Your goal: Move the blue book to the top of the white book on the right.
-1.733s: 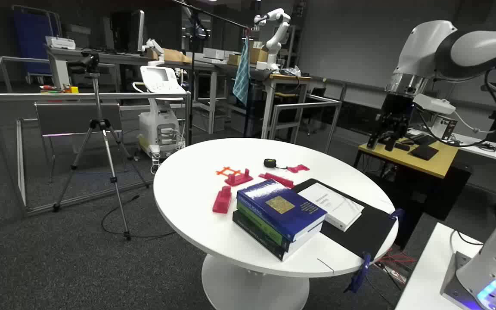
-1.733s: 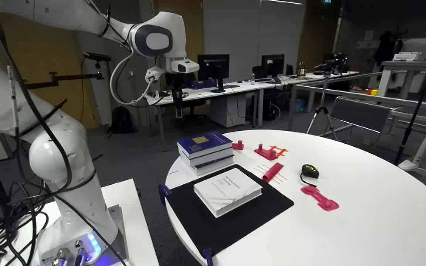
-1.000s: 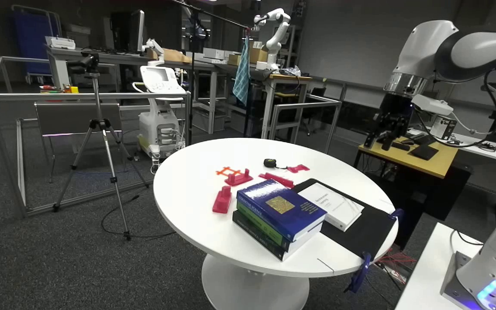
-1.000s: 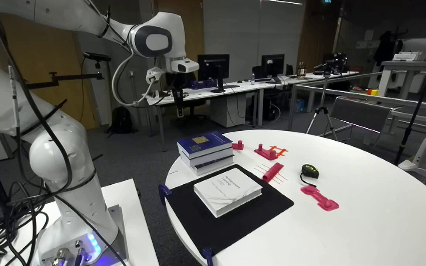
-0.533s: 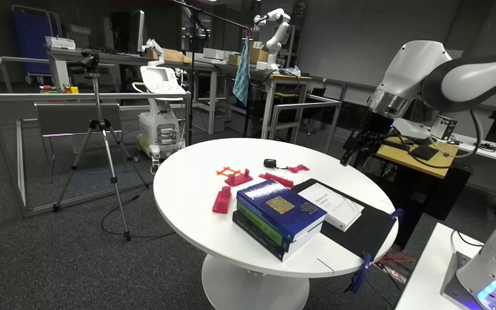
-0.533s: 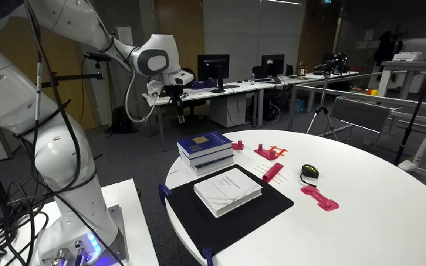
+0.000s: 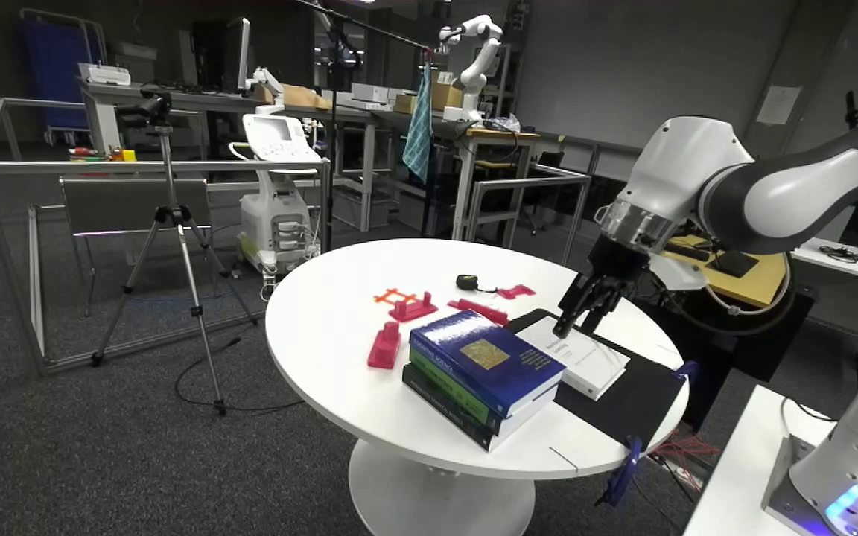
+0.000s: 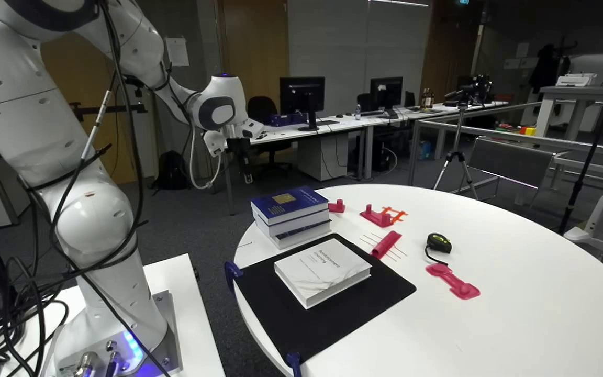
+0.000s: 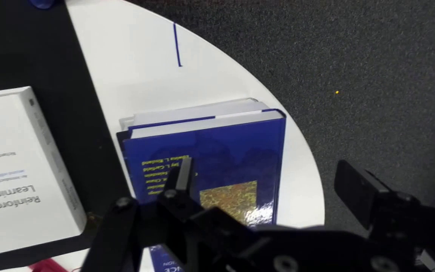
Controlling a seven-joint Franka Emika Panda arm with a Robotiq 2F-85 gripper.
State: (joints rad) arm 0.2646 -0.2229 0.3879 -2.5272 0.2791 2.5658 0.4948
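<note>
The blue book [image 7: 500,365] lies flat on top of a stack, above a green book [image 7: 453,388] and a dark book [image 7: 444,411]. It also shows in an exterior view [image 8: 288,203] and in the wrist view [image 9: 229,151]. The white book [image 8: 322,269] lies flat beside the stack on a black mat. It also shows in the wrist view [image 9: 13,151]. My gripper [image 7: 576,326] is open, empty and tilted, in the air above the table. In the wrist view the gripper [image 9: 264,173] has one finger over the blue cover and one beyond the table edge, touching neither book.
The black mat [image 8: 343,319] is held at the edge of the round white table [image 8: 532,314] by blue clamps [image 8: 232,270]. Pink parts [image 8: 387,244], an orange piece [image 8: 395,213] and a tape measure [image 8: 438,242] lie past the books. The stack stands near the table edge.
My gripper has come down and tilted. It has moved from high beside the table to over the table near the stack. The books have not moved.
</note>
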